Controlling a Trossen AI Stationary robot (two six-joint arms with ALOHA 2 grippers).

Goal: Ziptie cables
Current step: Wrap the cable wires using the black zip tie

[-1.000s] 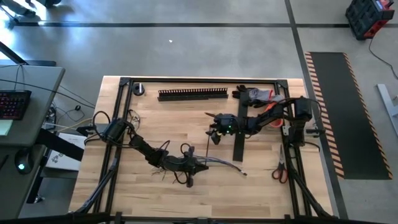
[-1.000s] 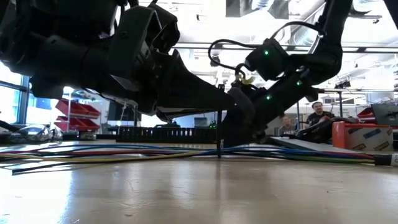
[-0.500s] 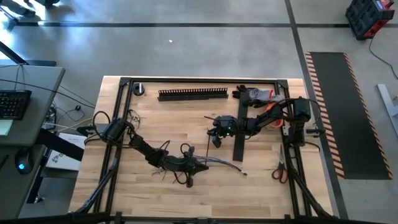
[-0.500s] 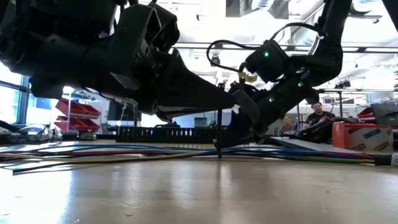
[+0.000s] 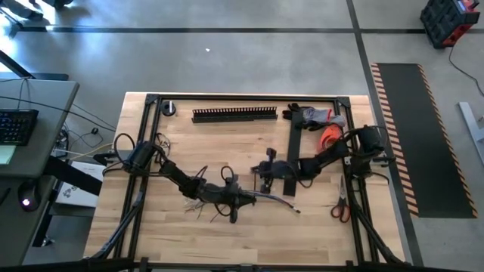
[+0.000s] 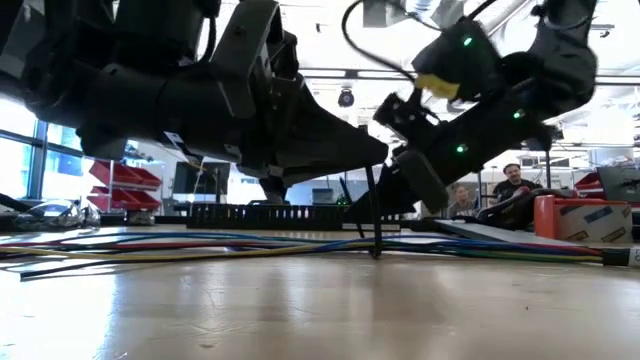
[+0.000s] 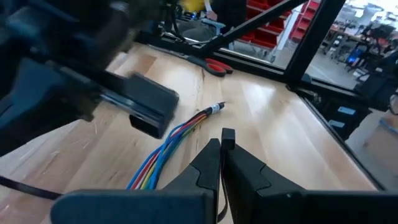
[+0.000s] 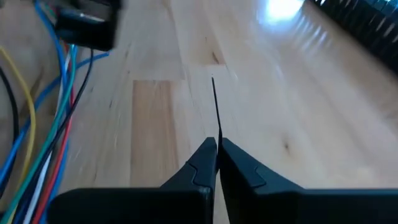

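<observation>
Presently the cables (image 5: 274, 199) lie flat on the wooden worktop (image 5: 227, 143), a loose bundle of blue, red, yellow and green wires running toward the worktop's right side, its bound tip ending short of the red-handled scissors (image 5: 339, 205).

Left tool (image 5: 240, 201): low over the bundle, near the middle of the front half of the worktop. Fingers pressed together, seen in the left wrist view (image 7: 222, 163). A thin black strip, apparently a ziptie (image 7: 222, 202), runs down the seam between them. In that view the wires (image 7: 168, 152) pass just beside the fingertips, not between them.

Right tool (image 5: 265, 172): just behind the bundle, beside the flat black cover strip (image 5: 293, 143). Fingers closed, pinching a thin black ziptie (image 8: 214, 112) that sticks out forward from the tips (image 8: 216, 152). Cables (image 8: 43, 130) lie to one side of this tool, apart from the strip.

Low view: a thin black strip (image 6: 372, 215) stands upright with its foot among the wires (image 6: 200, 245), between the two tools.

Black slotted duct (image 5: 234, 114) along the far edge, well apart from the bundle. Gloves (image 5: 316, 115) and an orange item (image 5: 331, 136) at the far right corner.
</observation>
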